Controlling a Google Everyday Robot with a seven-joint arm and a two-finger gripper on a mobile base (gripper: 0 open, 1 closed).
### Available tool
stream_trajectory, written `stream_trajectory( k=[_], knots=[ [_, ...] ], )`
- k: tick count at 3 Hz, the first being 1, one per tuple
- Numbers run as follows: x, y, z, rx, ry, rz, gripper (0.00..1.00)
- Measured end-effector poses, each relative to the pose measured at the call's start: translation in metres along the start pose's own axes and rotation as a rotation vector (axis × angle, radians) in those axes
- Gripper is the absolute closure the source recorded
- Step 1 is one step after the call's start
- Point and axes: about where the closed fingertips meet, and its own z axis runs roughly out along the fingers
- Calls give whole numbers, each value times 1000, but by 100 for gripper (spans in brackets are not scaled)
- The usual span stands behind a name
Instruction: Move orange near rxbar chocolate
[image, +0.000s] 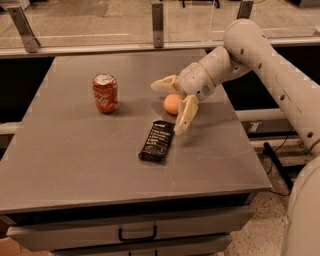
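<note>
The orange (172, 103) rests on the grey table (75, 155), just above the top end of the rxbar chocolate (157, 140), a flat black wrapper with white text. My gripper (171, 103) is open, its two cream fingers spread wide around the orange: one finger (164, 84) behind it, the other finger (185, 115) to its right and front. The fingers stand apart from the fruit. The white arm reaches in from the upper right.
A red soda can (105, 93) stands upright to the left of the orange. A metal rail with posts (158, 22) runs along the table's far edge. A drawer with a handle (137, 233) is under the table front.
</note>
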Motion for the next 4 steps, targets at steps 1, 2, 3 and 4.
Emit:
stream_trajectory(
  k=[1,2,3,4],
  knots=[
    [2,0,0,2,-2,5,0],
    [5,5,1,7,-12,18,0],
    [-4,12,6,9,-36,12,0],
    [-13,15,-17,70,-32,0,0]
  ],
)
